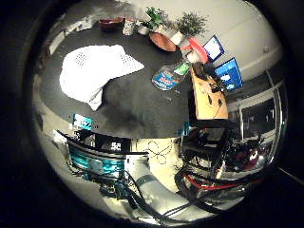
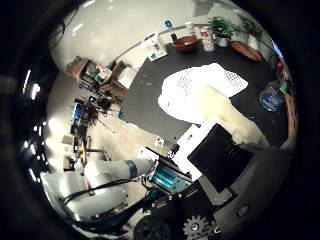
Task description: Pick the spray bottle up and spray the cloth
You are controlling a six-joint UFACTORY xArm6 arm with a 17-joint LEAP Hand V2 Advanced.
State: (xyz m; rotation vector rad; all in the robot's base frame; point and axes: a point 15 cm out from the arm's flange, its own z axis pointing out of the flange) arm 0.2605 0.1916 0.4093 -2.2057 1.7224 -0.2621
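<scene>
spray bottle point(image 1: 172, 75) lying on table point(image 1: 137, 104) | cloth point(image 1: 95, 71) well apart

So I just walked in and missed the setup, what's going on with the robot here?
The robot's right hand is up above a black table and holds nothing. A white cloth lies spread on the table, and the spray bottle lies on its side near the table's edge, apart from the cloth. Potted plants and a brown bowl sit at the table's far side. The bottle has not been picked up yet.
</scene>
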